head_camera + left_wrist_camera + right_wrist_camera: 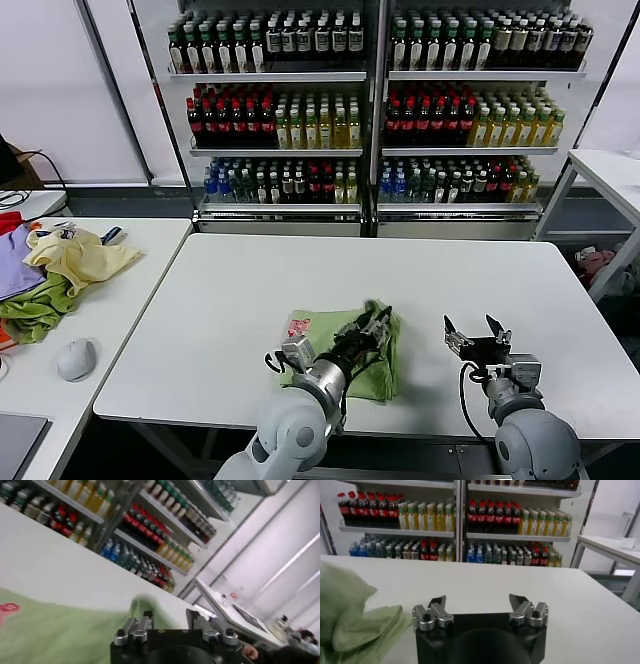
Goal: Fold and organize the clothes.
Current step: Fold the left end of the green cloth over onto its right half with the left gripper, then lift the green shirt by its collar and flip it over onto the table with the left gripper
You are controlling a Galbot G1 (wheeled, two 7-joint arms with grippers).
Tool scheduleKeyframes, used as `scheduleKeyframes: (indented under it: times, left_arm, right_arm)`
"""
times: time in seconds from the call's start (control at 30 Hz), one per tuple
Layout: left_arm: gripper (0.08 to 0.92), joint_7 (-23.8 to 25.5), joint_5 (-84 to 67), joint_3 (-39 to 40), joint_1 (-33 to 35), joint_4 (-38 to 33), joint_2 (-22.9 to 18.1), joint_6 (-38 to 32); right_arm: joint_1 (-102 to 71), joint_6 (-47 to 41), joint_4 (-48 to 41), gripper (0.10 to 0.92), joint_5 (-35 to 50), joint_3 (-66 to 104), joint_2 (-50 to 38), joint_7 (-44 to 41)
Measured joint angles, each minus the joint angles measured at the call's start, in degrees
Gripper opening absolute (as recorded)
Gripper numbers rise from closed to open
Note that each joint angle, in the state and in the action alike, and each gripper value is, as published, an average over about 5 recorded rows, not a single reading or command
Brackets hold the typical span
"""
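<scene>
The light green T-shirt (335, 325) lies folded into a thick bundle at the front middle of the white table (400, 270), its small red-and-white print (298, 325) at the left edge. My left gripper (377, 320) hovers over the shirt's right part. In the left wrist view (169, 614) its fingers stand apart with green cloth showing between them, and more of it (50, 635) lies beside and below. My right gripper (477, 328) rests to the right of the shirt, open and empty, and shows in its own view (479, 600) with the shirt (355, 625) off to the side.
A side table (110, 340) on the left holds a heap of pale yellow (80, 255), darker green (40, 305) and purple (15, 270) garments, plus a grey mouse (75, 358). Shelves of bottles (370, 110) stand behind. Another white table (610, 165) is at the far right.
</scene>
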Motion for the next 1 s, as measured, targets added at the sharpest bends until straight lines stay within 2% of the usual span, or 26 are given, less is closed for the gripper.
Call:
scheduleKeyframes:
  times: [0.3, 0.4, 0.73, 1.0]
  left_arm:
    - [0.767, 1.04, 1.61, 0.66, 1.66, -2.38, 0.92, -0.46]
    - [0.812, 0.67, 3.77, -0.96, 2.53, -2.73, 1.86, -1.33]
    - [0.823, -1.84, 18.27, -7.66, 7.21, -1.35, 6.61, -3.29]
    - [0.82, -3.34, 26.89, -8.66, 10.44, 0.53, 7.23, -2.31]
  right_arm:
    - [0.59, 0.03, -0.78, 0.823, -0.49, -0.46, 0.45, 0.03]
    - [0.87, 0.11, -1.05, 0.823, -0.7, -0.7, 0.64, 0.03]
    - [1.79, 0.18, -1.94, 0.823, -1.18, -1.11, 0.92, 0.05]
    - [1.83, 0.16, -1.97, 0.823, -1.58, -1.24, 1.12, 0.07]
